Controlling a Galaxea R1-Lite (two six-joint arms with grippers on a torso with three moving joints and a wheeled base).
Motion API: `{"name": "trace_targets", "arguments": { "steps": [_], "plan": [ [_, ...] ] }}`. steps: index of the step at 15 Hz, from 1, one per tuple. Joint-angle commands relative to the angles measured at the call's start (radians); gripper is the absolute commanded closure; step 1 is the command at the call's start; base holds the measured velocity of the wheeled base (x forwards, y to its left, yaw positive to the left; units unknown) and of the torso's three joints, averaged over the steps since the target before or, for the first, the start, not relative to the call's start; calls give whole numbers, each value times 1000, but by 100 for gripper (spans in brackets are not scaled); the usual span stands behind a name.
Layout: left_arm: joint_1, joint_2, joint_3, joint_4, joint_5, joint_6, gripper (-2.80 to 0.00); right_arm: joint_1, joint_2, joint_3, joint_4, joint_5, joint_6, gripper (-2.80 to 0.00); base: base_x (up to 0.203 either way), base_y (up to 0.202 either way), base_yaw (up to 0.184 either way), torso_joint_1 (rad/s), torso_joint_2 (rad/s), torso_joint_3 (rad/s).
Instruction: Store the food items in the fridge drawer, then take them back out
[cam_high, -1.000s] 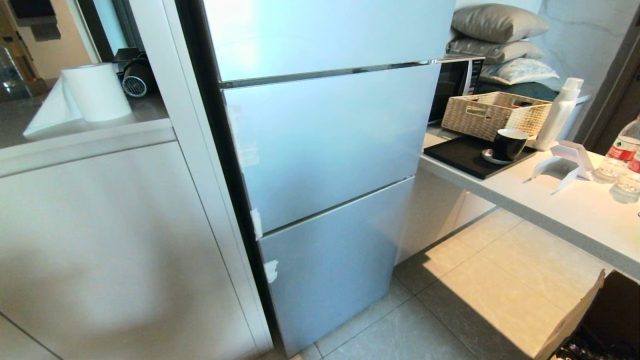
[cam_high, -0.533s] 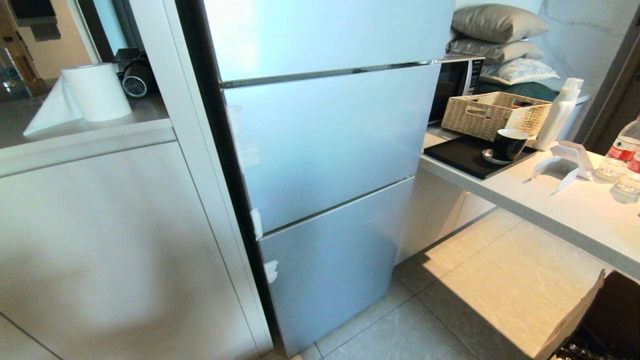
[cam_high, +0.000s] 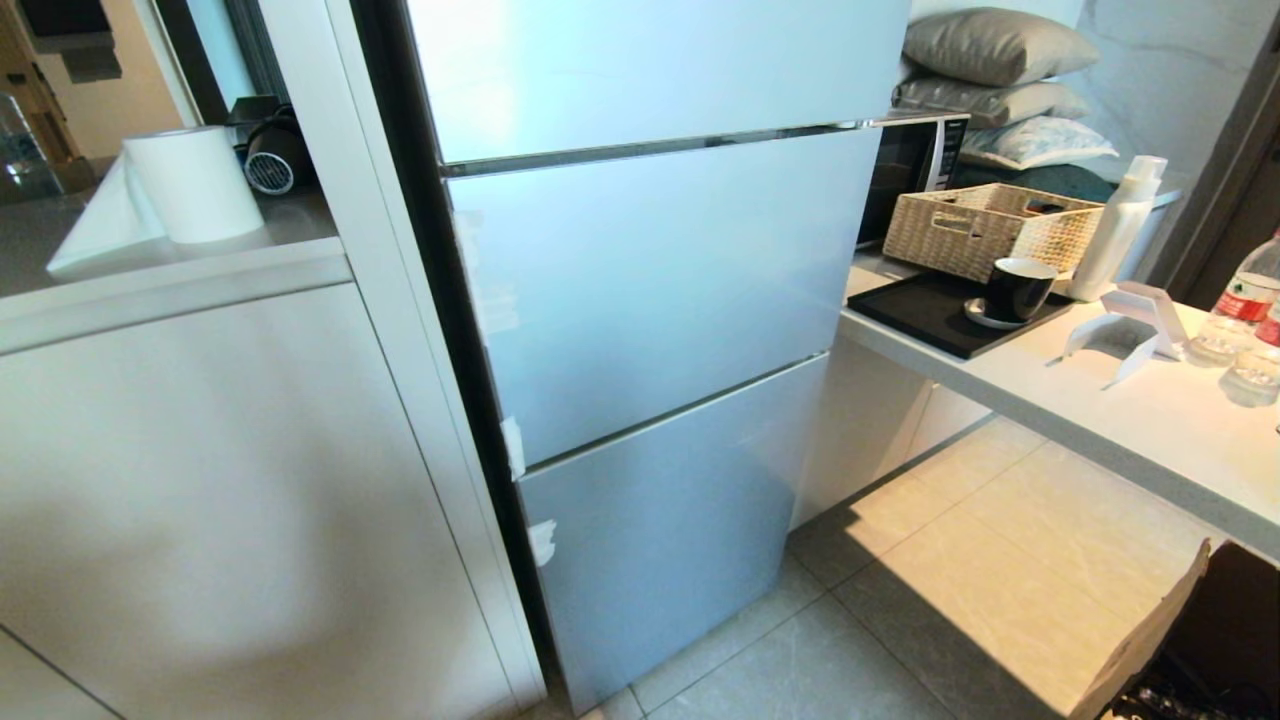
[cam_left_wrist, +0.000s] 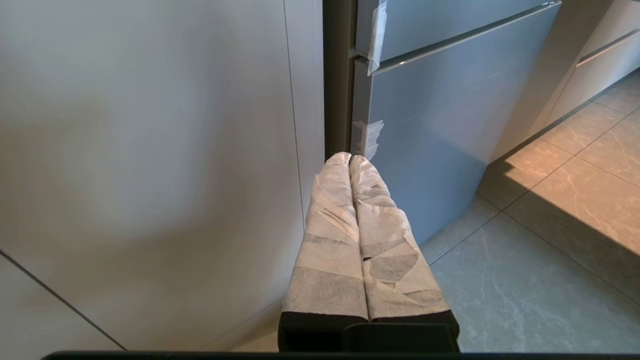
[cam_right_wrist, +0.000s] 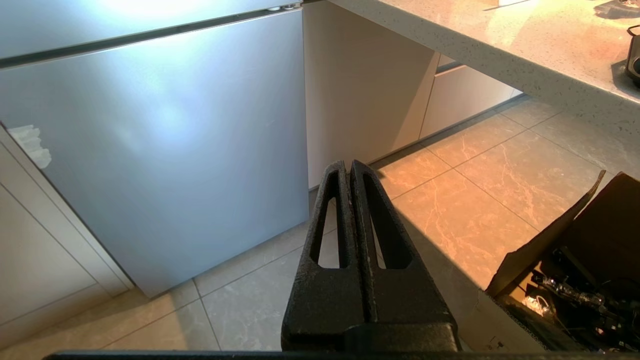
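Observation:
A tall silver fridge (cam_high: 640, 300) stands before me with all its doors closed. The fridge drawer and the food items are hidden. Neither arm shows in the head view. In the left wrist view my left gripper (cam_left_wrist: 349, 159), its fingers wrapped in white tape, is shut and empty, low beside the fridge's bottom door (cam_left_wrist: 430, 125). In the right wrist view my right gripper (cam_right_wrist: 348, 166), black, is shut and empty, pointing forward over the tiled floor (cam_right_wrist: 475, 190) in front of the fridge's bottom door (cam_right_wrist: 160, 150).
A white cabinet (cam_high: 220, 480) stands left of the fridge, with a paper roll (cam_high: 190, 185) on top. To the right a counter (cam_high: 1120, 420) holds a wicker basket (cam_high: 990, 228), a black cup (cam_high: 1018, 288), a white bottle (cam_high: 1120, 228) and a microwave (cam_high: 915, 165). A cardboard box (cam_right_wrist: 575, 270) sits on the floor at the right.

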Motion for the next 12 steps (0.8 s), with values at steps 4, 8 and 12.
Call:
{"name": "trace_targets", "arguments": {
  "steps": [4, 8, 12],
  "plan": [
    [-1, 56, -178, -31, -15, 5, 0, 0, 2, 0, 2, 1, 0, 0, 0, 0, 0, 0, 0, 0],
    [-10, 502, -346, -140, -76, -120, 0, 0, 2, 0, 2, -1, 2, 0, 0, 0, 0, 0, 0, 0],
    [-15, 1008, -452, -458, -118, -399, 0, 0, 2, 0, 2, -1, 2, 0, 0, 0, 0, 0, 0, 0]
  ]
}}
